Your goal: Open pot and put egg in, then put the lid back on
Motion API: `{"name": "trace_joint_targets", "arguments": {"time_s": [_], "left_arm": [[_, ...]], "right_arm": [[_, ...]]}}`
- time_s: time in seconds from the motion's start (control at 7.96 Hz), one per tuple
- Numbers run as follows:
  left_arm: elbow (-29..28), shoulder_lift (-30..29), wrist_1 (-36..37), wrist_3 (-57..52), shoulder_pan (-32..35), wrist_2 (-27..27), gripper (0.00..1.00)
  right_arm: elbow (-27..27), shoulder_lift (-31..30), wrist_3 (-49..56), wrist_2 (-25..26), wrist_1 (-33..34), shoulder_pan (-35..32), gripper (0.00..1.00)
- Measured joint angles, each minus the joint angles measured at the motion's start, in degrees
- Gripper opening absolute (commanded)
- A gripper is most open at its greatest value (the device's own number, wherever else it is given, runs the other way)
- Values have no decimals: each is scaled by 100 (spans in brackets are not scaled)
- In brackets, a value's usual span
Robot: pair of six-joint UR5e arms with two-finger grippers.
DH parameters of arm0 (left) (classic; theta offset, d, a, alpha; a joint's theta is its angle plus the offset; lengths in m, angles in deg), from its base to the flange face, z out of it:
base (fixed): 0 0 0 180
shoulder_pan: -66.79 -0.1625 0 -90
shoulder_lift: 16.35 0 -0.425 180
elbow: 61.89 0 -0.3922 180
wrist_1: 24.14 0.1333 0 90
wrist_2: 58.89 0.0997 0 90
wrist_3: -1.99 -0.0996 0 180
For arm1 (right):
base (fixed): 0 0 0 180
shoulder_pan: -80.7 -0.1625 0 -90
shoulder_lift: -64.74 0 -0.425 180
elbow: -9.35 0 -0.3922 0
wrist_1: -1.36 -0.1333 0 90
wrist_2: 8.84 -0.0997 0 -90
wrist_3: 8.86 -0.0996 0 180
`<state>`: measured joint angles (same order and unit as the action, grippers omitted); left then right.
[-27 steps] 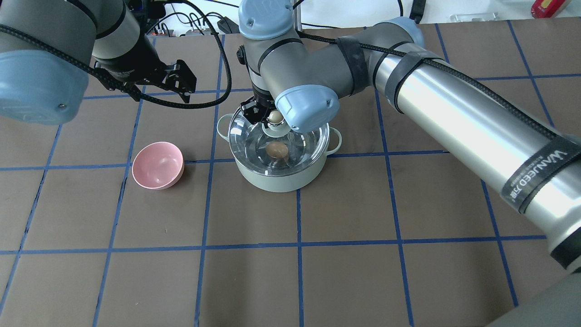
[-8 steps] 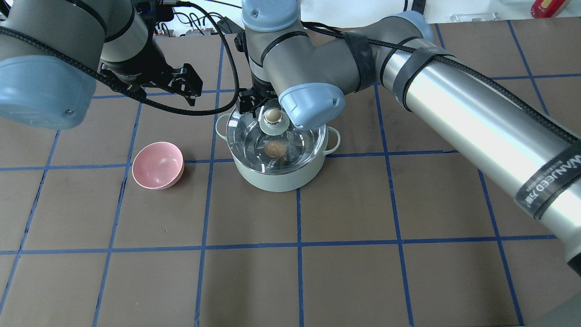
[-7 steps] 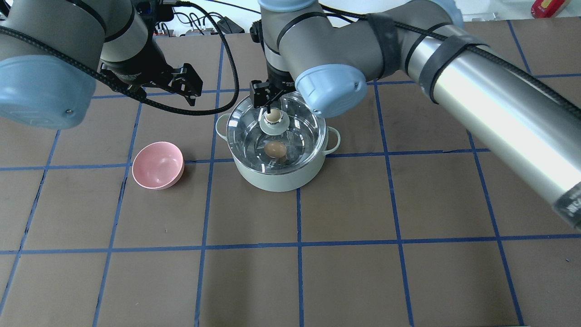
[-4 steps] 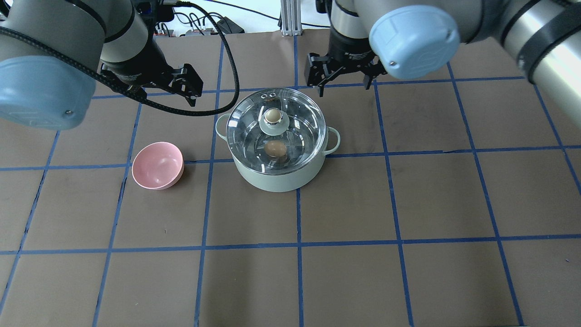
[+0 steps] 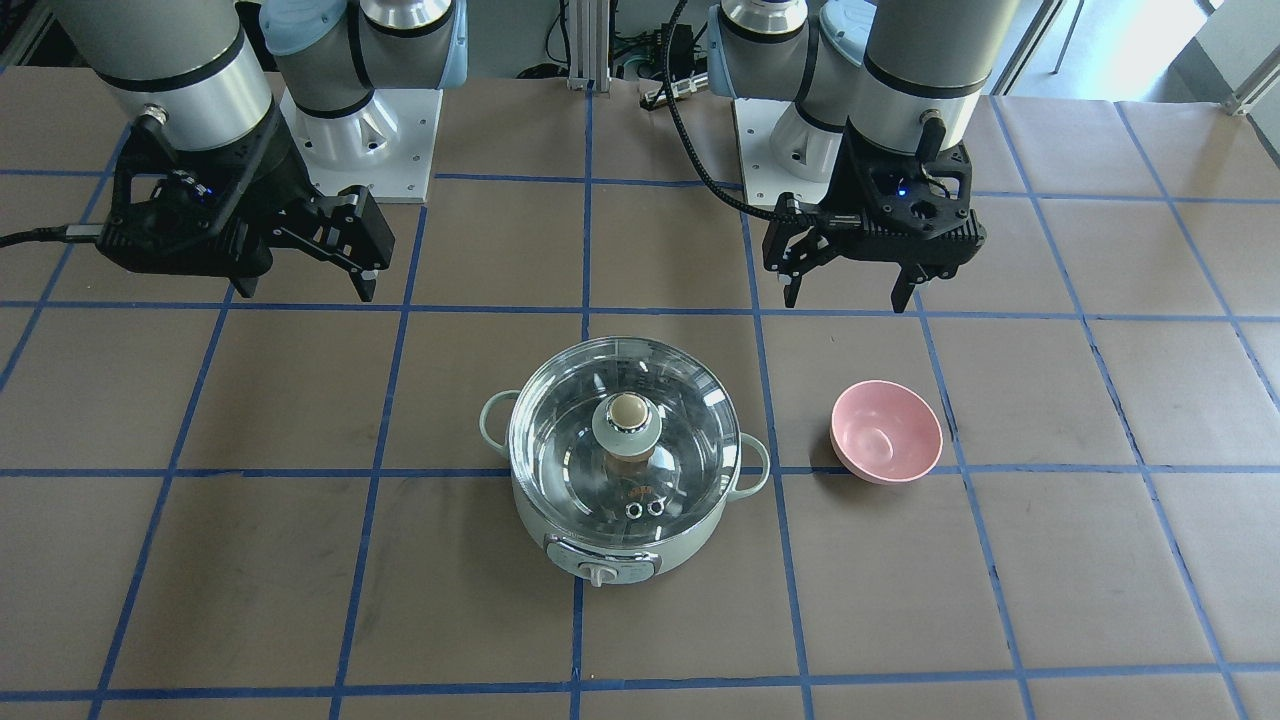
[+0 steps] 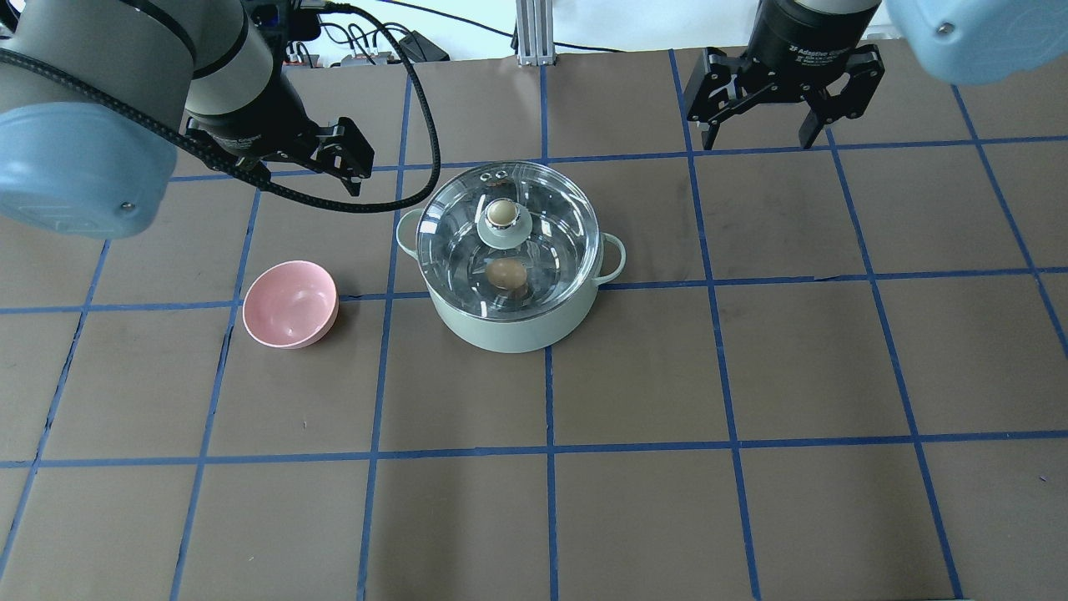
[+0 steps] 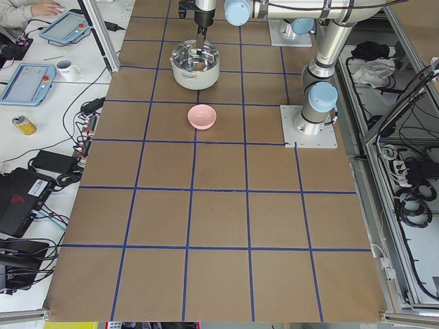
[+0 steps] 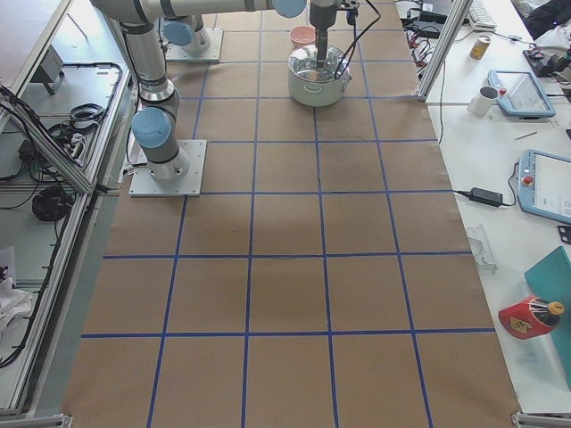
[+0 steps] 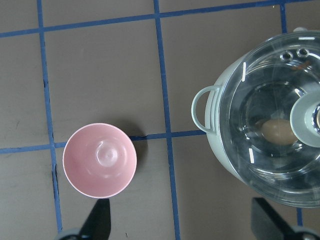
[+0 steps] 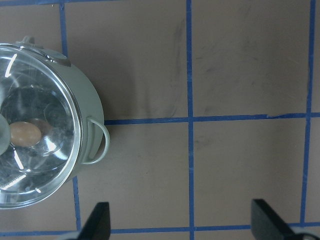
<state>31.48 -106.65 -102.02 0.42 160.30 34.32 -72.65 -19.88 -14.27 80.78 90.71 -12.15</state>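
Observation:
The mint-green pot [image 6: 509,327] stands mid-table with the glass lid [image 6: 555,229] seated on it, its beige knob [image 6: 501,214] free. The tan egg [image 6: 506,275] lies inside and shows through the glass; it also shows in the left wrist view [image 9: 277,131] and the right wrist view [image 10: 25,134]. My right gripper [image 6: 758,143] is open and empty, raised behind and to the right of the pot. My left gripper [image 6: 300,171] is open and empty, raised behind and to the left of the pot; in the front view [image 5: 848,298] its fingers are spread.
A pink bowl [image 6: 290,303] sits empty to the left of the pot, a short gap from its handle. The pot's dial [image 5: 600,574] faces the operators' side. Brown table with a blue tape grid surrounds them.
My right gripper opened off the lid's knob, rose and swung away to the back right. The lid stays on the pot. The left arm has barely moved.

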Motion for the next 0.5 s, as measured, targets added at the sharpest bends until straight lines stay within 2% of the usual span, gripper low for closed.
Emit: {"name": "trace_joint_targets", "arguments": {"time_s": [0.5], "left_arm": [[6, -6, -9, 8, 0, -5, 100]], "right_arm": [[0, -55, 4, -18, -27, 54, 100]]}}
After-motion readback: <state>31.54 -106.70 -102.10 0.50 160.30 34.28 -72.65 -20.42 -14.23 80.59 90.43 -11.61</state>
